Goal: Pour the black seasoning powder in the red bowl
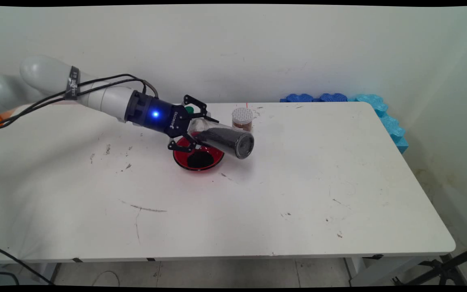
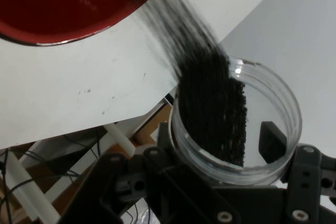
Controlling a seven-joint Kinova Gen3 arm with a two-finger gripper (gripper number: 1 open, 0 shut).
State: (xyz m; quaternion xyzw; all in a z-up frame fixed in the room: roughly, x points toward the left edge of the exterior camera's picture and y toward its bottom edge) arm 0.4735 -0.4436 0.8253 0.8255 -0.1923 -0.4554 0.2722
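The end effector [image 1: 191,125] pinches a clear plastic jar [image 1: 225,141] of black granules [image 2: 212,108], 1 finger [image 2: 273,140] pressed to each side of its wall near the mouth. The jar hangs tipped over a red bowl [image 1: 198,156] on the counter [image 1: 298,182]. Its long axis lies near level, with the closed base [image 1: 245,146] pointing right and slightly down. A dark heap [image 1: 200,159] sits in the bowl. The jar looks light, stiff and smooth, so likely slippery; a grip across the cylinder wall suits it. A second jar [image 1: 242,118] with a perforated lid stands just behind.
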